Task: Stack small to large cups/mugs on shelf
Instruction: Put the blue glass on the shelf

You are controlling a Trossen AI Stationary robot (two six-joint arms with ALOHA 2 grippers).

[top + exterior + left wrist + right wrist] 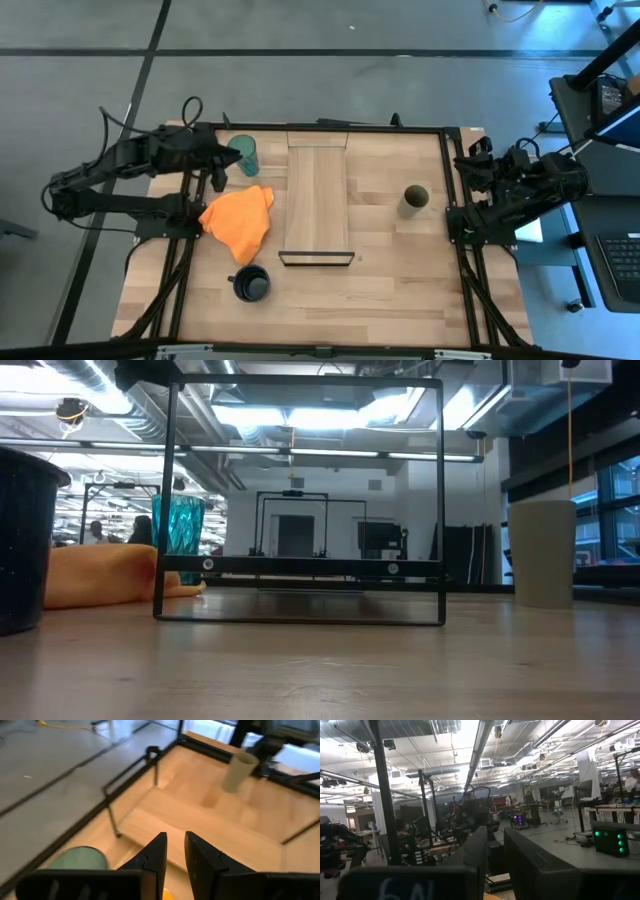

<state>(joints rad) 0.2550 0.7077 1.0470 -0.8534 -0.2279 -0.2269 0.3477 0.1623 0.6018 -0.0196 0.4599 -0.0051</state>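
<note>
The teal-green tumbler [245, 155] stands upright on its base at the table's far left; it also shows in the low view [180, 530] and the left wrist view [80, 860]. The small olive cup [416, 197] stands on the right. The navy mug [251, 284] stands at the near left. The light-wood shelf [318, 200] lies flat in the middle, its dark frame [317, 258] at the near end. My left gripper [226, 156] is slightly open and empty beside the tumbler, to its left [175, 842]. My right gripper [476, 162] is slightly open and empty at the table's right edge.
An orange cloth [240, 222] lies crumpled between the tumbler and the mug, left of the shelf. A dark metal frame [450, 140] runs round the table's edges. Bare tabletop lies between the shelf and the olive cup.
</note>
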